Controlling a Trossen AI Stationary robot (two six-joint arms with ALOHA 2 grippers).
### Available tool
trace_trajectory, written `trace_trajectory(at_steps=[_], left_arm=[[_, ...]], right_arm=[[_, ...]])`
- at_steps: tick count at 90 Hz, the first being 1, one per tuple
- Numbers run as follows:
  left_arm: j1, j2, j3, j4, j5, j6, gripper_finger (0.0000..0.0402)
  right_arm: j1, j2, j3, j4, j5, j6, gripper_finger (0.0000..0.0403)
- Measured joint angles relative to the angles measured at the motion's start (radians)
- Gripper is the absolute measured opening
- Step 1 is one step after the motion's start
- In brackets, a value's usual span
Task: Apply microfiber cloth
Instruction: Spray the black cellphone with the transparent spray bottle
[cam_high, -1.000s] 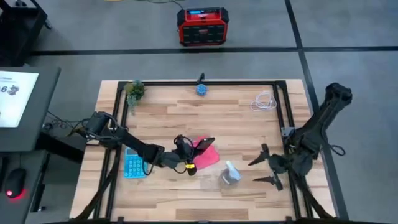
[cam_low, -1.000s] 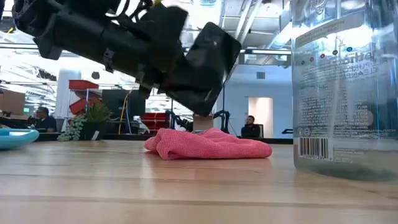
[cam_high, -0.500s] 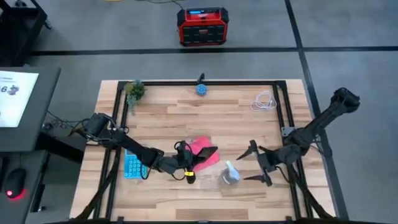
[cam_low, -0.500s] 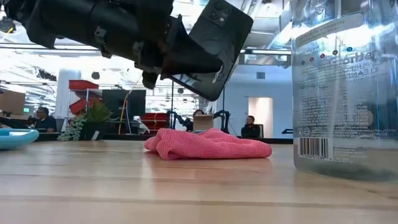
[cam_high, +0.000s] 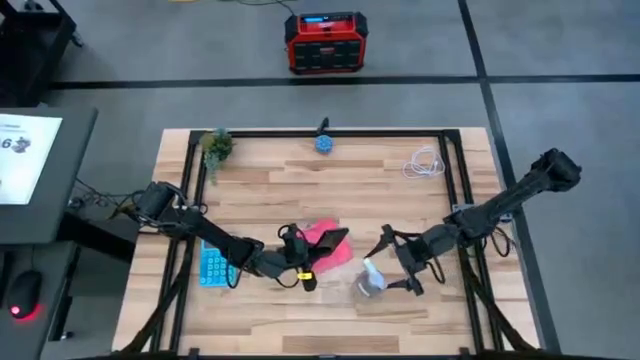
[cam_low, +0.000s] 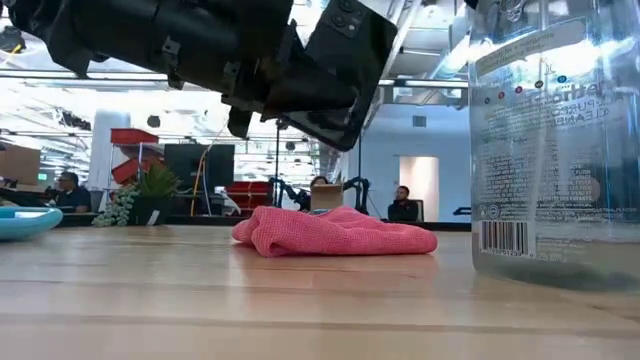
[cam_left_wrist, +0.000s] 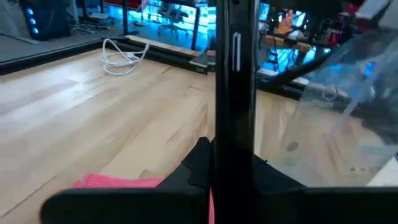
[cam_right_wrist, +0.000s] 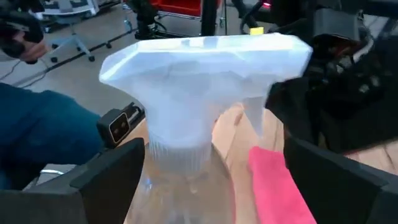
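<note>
1. Near the front middle of the light wooden slatted table (cam_high: 300, 190), the bunched pink-red microfiber cloth (cam_low: 335, 231) lies flat, just left of the clear plastic spray bottle (cam_high: 368, 281).
2. Right gripper (cam_high: 397, 269) has its fingers spread wide on either side of that bottle's white trigger head, not clamped.
3. Left gripper (cam_high: 300, 255), directly above the cloth, clamps a slim black phone (cam_low: 340, 70) edge-on.
4. The cloth looks light, soft and floppy; pinching a raised fold should lift it best.

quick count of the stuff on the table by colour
pink: 1, cloth
black: 1, phone
blue: 2, calculator, small round thing
clear: 1, spray bottle
white: 1, cable
green: 1, plant
total: 7
</note>
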Motion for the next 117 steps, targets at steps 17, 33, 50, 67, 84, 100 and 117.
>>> trace_trajectory(at_steps=[17,33,50,67,84,100,117], left_arm=[[-0.002,0.0,0.076,-0.007,-0.048,0.072,0.0009],[-0.002,0.0,0.178,-0.133,-0.092,0.109,0.0009],[-0.003,0.0,0.212,-0.204,-0.098,0.079,0.0009],[-0.003,0.0,0.209,-0.204,-0.097,0.069,0.0009],[-0.003,0.0,0.209,-0.21,-0.097,0.06,0.0009],[-0.003,0.0,0.209,-0.226,-0.097,0.052,0.0011],[-0.003,0.0,0.208,-0.234,-0.099,0.039,0.0011]], right_arm=[[-0.004,0.037,0.012,0.024,-0.005,-0.003,0.0373],[-0.003,0.075,0.013,0.075,-0.018,-0.001,0.0372],[-0.003,0.077,0.013,0.079,-0.02,-0.002,0.0359],[-0.002,0.076,0.013,0.106,-0.02,-0.037,0.0343],[-0.002,0.076,0.013,0.123,-0.02,-0.051,0.0338],[-0.002,0.076,0.013,0.121,-0.044,-0.051,0.0337],[-0.002,0.076,0.013,0.12,-0.047,-0.051,0.0337]])
